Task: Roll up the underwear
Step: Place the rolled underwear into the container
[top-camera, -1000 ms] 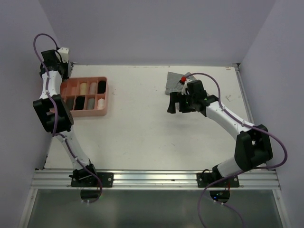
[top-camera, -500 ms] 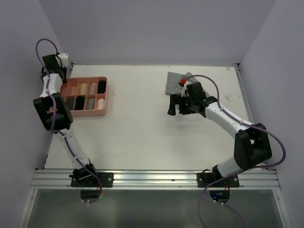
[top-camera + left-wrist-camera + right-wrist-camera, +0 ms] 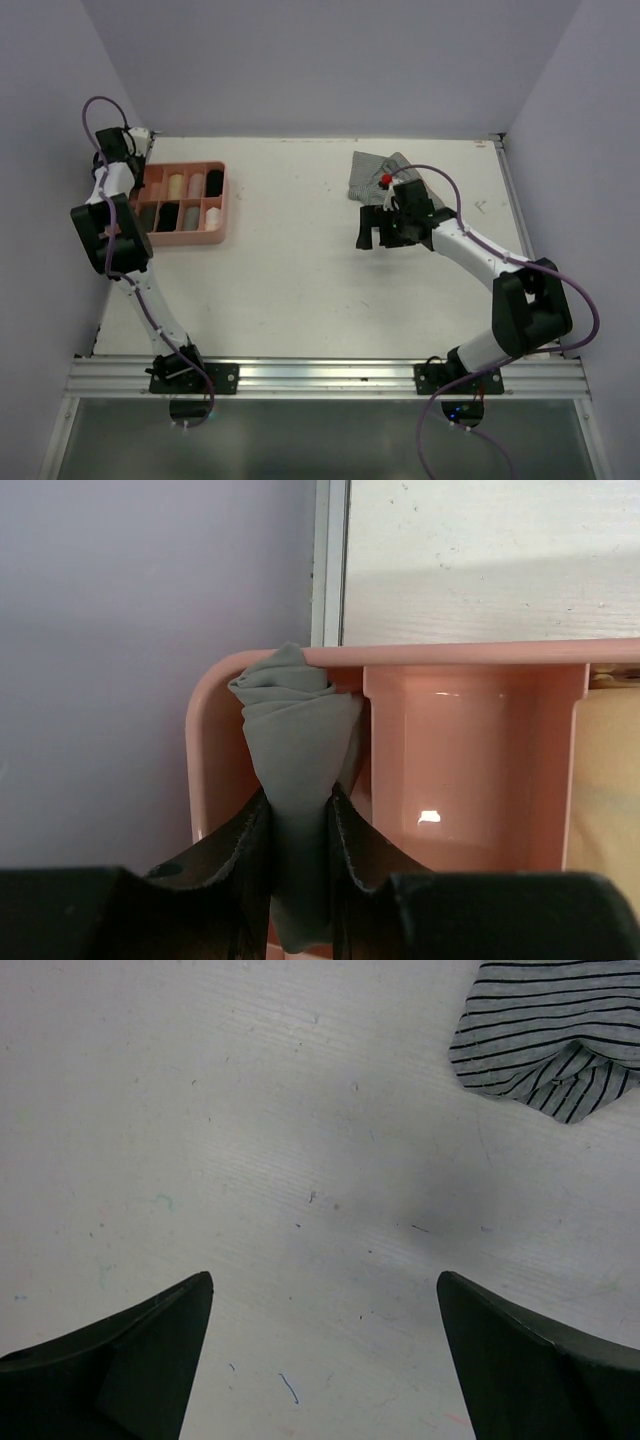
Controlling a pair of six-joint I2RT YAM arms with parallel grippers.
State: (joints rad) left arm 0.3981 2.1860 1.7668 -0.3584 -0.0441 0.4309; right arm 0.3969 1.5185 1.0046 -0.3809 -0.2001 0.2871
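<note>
Two arms in view. Left gripper [image 3: 298, 802] sits at the far left edge of the table [image 3: 300, 290], over the far-left corner of the pink tray [image 3: 190, 240]. Its fingers [image 3: 345, 830] are clamped on a rolled grey-green underwear [image 3: 295, 740]. The roll stands upright in the corner compartment, top against the tray's far rim. Compartments further right hold other rolled pieces [image 3: 176, 185], beige, grey and black.

Right gripper [image 3: 372, 233] hovers above the table right of centre, jaws wide apart, only table surface between them. Grey striped underwear [image 3: 372, 172] lies crumpled flat on the far right part of the table, just beyond that gripper, apart from both fingers
</note>
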